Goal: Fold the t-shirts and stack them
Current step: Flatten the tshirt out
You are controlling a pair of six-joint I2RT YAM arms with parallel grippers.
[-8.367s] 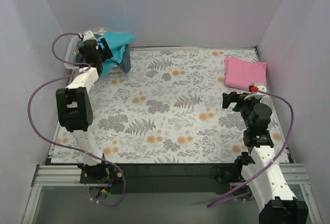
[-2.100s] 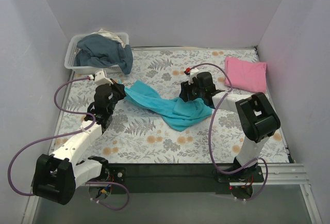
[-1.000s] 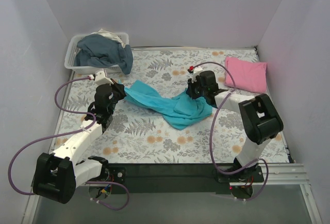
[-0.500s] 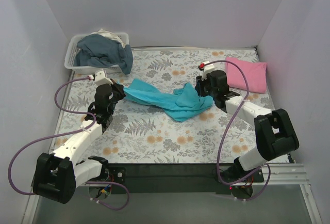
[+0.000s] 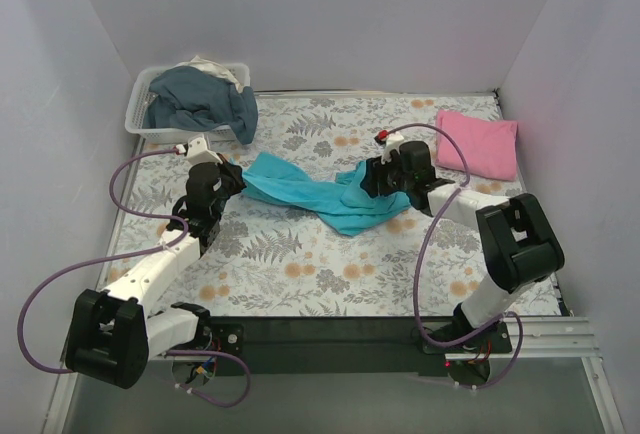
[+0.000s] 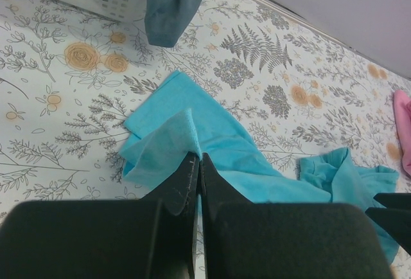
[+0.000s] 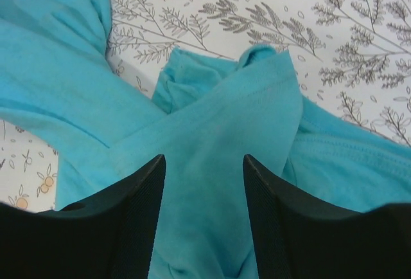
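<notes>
The turquoise t-shirt [image 5: 318, 196] lies crumpled in a long band across the middle of the floral table. My left gripper [image 5: 232, 176] is shut on its left end; in the left wrist view the fabric [image 6: 225, 157] is pinched at the gripper [image 6: 196, 158]. My right gripper [image 5: 372, 182] stands open over the bunched right end, and a ridge of cloth [image 7: 218, 131] runs loose between the spread gripper [image 7: 202, 163] fingers. The pink t-shirt [image 5: 477, 142] lies folded at the back right, apart from both grippers.
A clear plastic bin [image 5: 135, 114] at the back left holds a grey-blue garment [image 5: 205, 102] that hangs over its rim. Walls close in the table on the left, back and right. The right arm's cable [image 5: 440, 139] loops near the pink shirt.
My right gripper has opened and let go of the turquoise shirt's right end, after drawing it right and shifting back left. The left gripper keeps its hold in place.
</notes>
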